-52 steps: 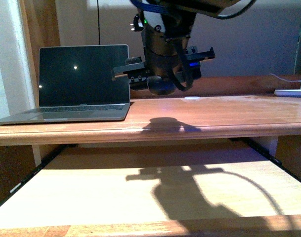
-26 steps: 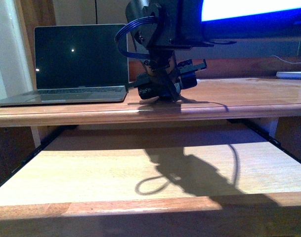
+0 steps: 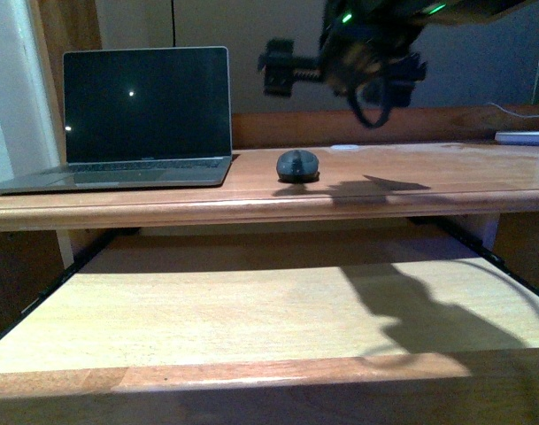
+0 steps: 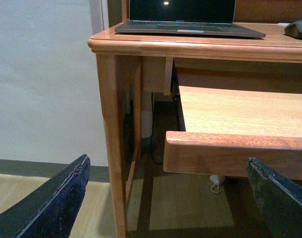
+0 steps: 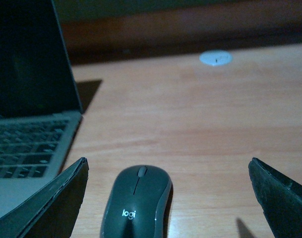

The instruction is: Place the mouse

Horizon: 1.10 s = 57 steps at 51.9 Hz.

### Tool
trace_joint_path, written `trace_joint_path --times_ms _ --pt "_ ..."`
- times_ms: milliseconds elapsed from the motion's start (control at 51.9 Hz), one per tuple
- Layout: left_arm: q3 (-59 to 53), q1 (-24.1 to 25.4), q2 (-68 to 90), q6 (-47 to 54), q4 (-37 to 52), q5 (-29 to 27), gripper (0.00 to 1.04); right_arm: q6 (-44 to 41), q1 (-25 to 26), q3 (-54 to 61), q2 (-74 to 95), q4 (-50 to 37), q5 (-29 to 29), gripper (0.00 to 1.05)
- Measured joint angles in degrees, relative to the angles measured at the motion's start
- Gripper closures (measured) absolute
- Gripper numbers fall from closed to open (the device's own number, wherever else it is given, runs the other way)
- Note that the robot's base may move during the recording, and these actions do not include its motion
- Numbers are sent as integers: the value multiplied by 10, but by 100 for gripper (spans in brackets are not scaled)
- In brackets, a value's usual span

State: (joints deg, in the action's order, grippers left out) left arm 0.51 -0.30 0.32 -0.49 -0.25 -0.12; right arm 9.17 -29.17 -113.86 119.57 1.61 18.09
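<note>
Here, the worktop (image 3: 446,173) spans the front view, with a pull-out shelf (image 3: 251,310) drawn forward beneath it. An open laptop (image 3: 145,111), screen dark, stands at the worktop's left end. Your right hand (image 3: 344,75) hangs in the air above the worktop, jaws spread wide and holding nothing. Your left hand (image 4: 168,198) sits low beside the worktop's left leg. It is likewise spread and empty, and well apart from everything on top. The mouse (image 3: 297,165) rests flat on the worktop, just right of the laptop's near corner and not touching it.

Note the key relation. In the front view the mouse lies below the right hand and to its left. In the right wrist view it sits left of centre under the open jaws, its long axis running front to back, wheel end toward the back of the worktop. The right arm is by far the nearer. On this showing the placing looks done, and only a clean retreat remains.

Compare half a second earlier: the right hand was then down on the worktop at this very spot. Now it is up and to the right, and the mouse stands alone.
</note>
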Motion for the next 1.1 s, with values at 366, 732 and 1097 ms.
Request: trace_joint_path --times_ms 366,732,1097 --pt "0 0 0 0 0 0 8 -29 76 602 -445 -201 -292 7" --pt "0 0 0 0 0 0 8 -85 176 911 -615 -213 -419 7" --pt "0 0 0 0 0 0 8 -138 141 983 -567 -284 -393 7"
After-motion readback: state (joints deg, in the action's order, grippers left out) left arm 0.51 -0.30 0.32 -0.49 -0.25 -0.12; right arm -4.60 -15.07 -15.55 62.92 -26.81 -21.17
